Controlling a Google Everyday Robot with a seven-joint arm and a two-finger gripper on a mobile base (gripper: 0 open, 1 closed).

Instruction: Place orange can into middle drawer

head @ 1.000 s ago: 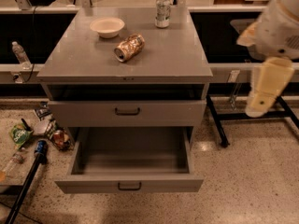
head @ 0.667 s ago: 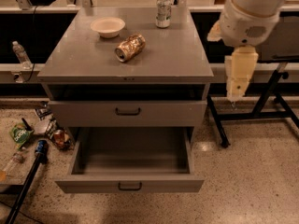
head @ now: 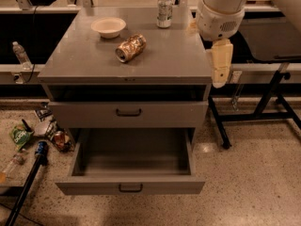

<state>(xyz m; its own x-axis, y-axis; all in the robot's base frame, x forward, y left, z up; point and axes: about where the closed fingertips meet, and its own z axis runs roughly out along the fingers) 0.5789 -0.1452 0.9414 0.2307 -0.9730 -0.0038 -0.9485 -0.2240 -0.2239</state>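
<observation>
The orange can (head: 130, 48) lies on its side in the middle of the grey cabinet top (head: 84, 65). The middle drawer (head: 130, 186) is pulled out and open below, its inside bare, with the black bar handle on its front. My gripper (head: 220, 69) hangs pointing down off the cabinet's right edge, higher than the top, well to the right of the can and not touching it. It holds nothing that I can see.
A green-and-white can (head: 164, 12) and a cream bowl (head: 108, 27) stand at the back of the top. The upper drawer front (head: 128, 113) is closed. Litter (head: 33, 133) and a dark pole lie on the floor at the left. A black table frame (head: 263, 109) stands at the right.
My arm has swung left, from out at the right to right beside the cabinet's right edge. The can and the drawers have not moved.
</observation>
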